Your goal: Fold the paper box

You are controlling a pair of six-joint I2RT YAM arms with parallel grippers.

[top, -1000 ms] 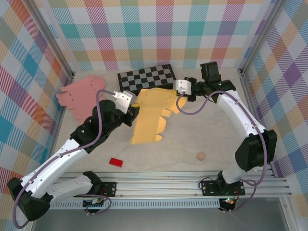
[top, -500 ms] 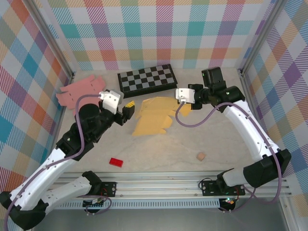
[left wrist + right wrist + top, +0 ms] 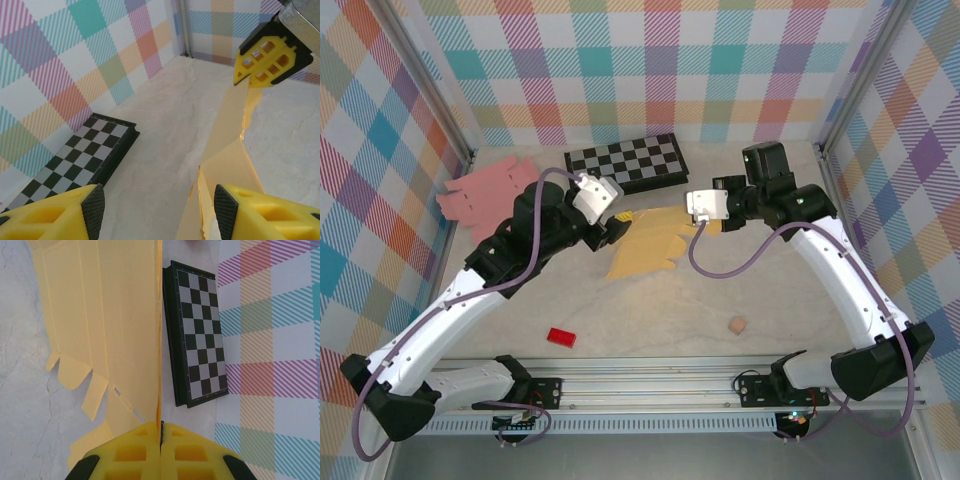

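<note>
Since a second ago the left gripper has swung farther up the table, toward the board, and opened. The sheet has shifted rightward.

Nearest the bases: red block and tan cube, well apart.

Mid-table: yellow paper box, an unfolded blank (tabs along one edge), held up in the air, clear of the table. Left gripper at its left end, jaws apart, grasping nothing. The right gripper is clenched on the sheet's edge.

Farther back: chessboard, pink sheet.
</note>
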